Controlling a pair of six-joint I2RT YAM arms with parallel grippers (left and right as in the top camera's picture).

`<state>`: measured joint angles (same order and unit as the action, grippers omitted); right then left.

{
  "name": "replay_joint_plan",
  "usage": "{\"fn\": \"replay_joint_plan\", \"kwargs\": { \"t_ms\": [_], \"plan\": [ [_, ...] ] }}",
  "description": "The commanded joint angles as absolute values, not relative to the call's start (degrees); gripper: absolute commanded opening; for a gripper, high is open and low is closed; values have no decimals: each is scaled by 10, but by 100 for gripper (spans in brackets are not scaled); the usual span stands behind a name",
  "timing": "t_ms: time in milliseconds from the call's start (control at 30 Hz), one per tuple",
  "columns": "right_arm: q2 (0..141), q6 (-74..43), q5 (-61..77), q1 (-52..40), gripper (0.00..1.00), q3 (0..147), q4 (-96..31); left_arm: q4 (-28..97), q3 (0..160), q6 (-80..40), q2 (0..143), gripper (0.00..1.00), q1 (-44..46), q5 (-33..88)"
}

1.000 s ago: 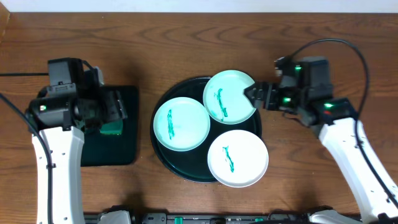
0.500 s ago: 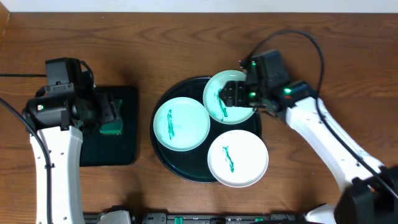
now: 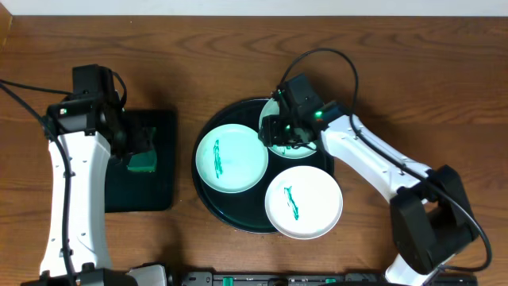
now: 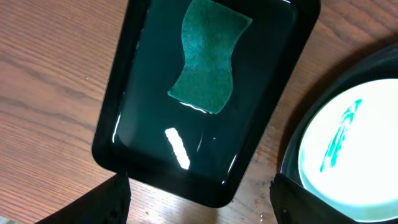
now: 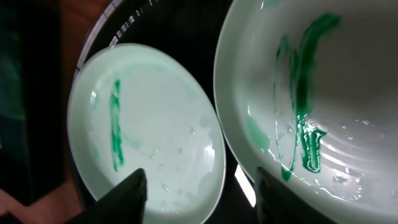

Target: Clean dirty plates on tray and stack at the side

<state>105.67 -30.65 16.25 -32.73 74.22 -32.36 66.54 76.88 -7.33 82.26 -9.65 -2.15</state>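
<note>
Teal scribbles marked all three plates, lying on the tray beneath and beside the right fingers, half open and closing, empty. None was wiped or stacked aside (all work remained, I judged). Left fingers, parted and empty, hung above the cloth.

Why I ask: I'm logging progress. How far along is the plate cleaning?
Nothing is finished: the left plate, back plate and front plate all sit marked green on the round tray; none is stacked aside. In hand: the closing right gripper hangs over the back plate, the open left gripper above the green cloth in the small tray. Left: wiping and stacking all three.
</note>
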Motion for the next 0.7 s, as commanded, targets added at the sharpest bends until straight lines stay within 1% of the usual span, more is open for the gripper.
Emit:
{"fn": "replay_joint_plan", "kwargs": {
  "t_ms": [0,100,200,233,533,667],
  "plan": [
    [1068,-313,151,-345,47,755,-332,663,783,-85,829,72,-100,-37],
    [1072,-313,133,-360,40,755,-347,663,783,-85,830,73,-100,-37],
    [1080,-325,100,-377,30,755,-370,664,783,-85,830,73,-100,-37],
    [1084,-328,90,-381,28,755,-374,664,783,-85,830,72,-100,-37],
    [1127,-339,76,-391,22,755,-361,666,782,-85,831,73,-100,-37],
    [1140,-343,80,-391,12,755,-342,664,782,-85,832,73,-100,-37]
  ]
}}
